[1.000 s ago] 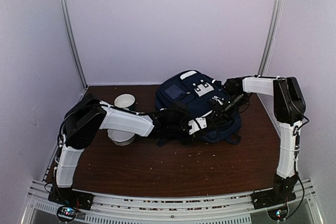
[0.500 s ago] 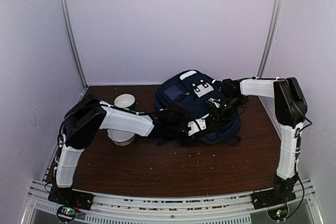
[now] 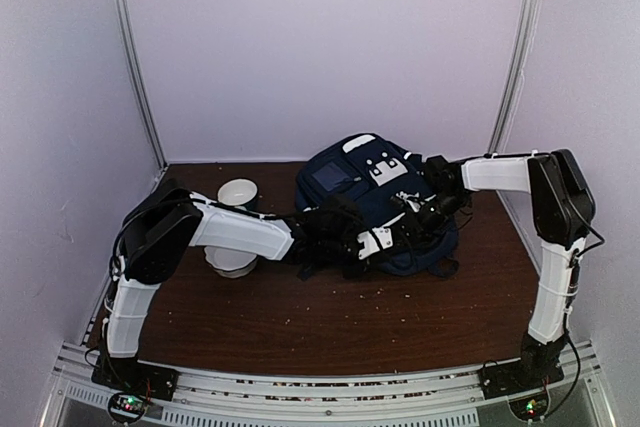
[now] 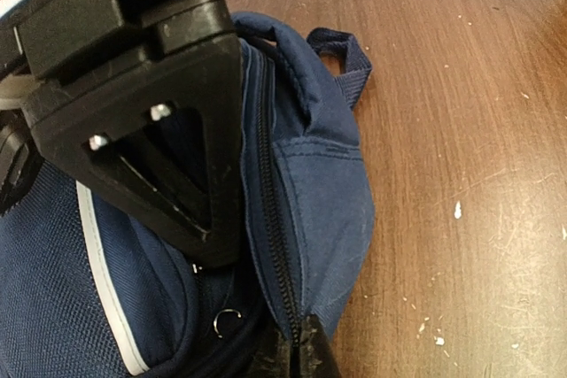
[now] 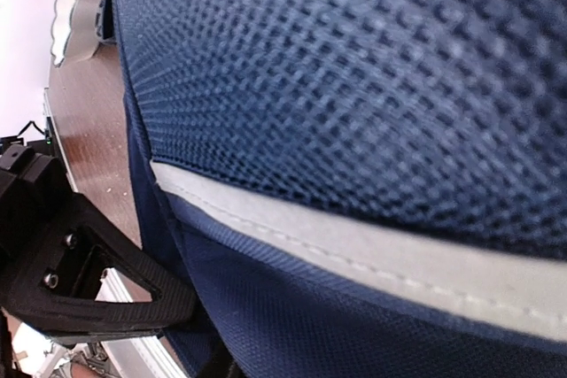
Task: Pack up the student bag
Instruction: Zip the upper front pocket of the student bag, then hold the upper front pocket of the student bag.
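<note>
The student bag (image 3: 335,175), navy blue with white buckle patches, lies at the back middle of the brown table (image 3: 300,317). My left gripper (image 3: 350,237) is at its near left side. In the left wrist view this gripper (image 4: 306,356) is shut on the bag's zipper seam (image 4: 266,201), beside a fabric loop (image 4: 341,50). My right gripper (image 3: 425,212) presses against the bag's right side. Its own view is filled with mesh fabric (image 5: 354,86) and a white stripe (image 5: 354,245), and its jaws are hidden. A black triangular finger (image 4: 151,121) of the other arm sits on the bag.
A white bowl (image 3: 237,192) stands left of the bag, and a second white dish (image 3: 232,259) lies partly under my left forearm. Pale crumbs are scattered on the wood in front of the bag. Walls close in the table on three sides.
My right arm has shifted slightly to the right and its gripper has slid a little along the bag's right side. The left arm and the bag have stayed put.
</note>
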Action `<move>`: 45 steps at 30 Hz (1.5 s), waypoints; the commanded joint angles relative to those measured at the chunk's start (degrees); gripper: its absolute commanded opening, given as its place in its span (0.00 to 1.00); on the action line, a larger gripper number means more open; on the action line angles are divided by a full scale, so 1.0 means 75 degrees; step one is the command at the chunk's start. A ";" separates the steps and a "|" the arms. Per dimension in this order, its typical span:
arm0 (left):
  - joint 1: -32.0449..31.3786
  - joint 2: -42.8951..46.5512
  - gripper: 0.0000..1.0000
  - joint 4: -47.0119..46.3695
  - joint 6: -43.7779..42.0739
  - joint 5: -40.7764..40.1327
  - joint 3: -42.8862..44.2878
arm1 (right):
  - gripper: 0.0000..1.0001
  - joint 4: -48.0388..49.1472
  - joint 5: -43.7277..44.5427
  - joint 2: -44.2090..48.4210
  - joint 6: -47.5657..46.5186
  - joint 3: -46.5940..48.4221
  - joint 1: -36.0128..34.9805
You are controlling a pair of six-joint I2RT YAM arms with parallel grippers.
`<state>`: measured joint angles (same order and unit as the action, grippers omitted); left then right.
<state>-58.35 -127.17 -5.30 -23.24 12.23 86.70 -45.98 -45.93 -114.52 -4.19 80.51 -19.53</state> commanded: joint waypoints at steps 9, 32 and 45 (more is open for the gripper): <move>-0.0325 0.0474 0.00 0.0381 -0.0690 -0.0195 0.0099 | 0.05 0.0173 0.0674 0.1052 -0.0422 -0.0396 -0.0302; -0.0037 0.2698 0.27 0.0578 -0.0549 -0.0816 -0.2055 | 0.02 0.0319 0.1202 0.1981 -0.0878 -0.1199 -0.0080; -0.0025 0.1485 0.37 0.0239 -0.0818 -0.1426 -0.0242 | 0.02 0.0511 0.0753 0.2298 -0.0595 -0.1201 -0.0079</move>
<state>-58.65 -111.92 -0.01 -28.84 3.46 80.12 -43.22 -38.44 -99.74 -9.65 71.61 -20.49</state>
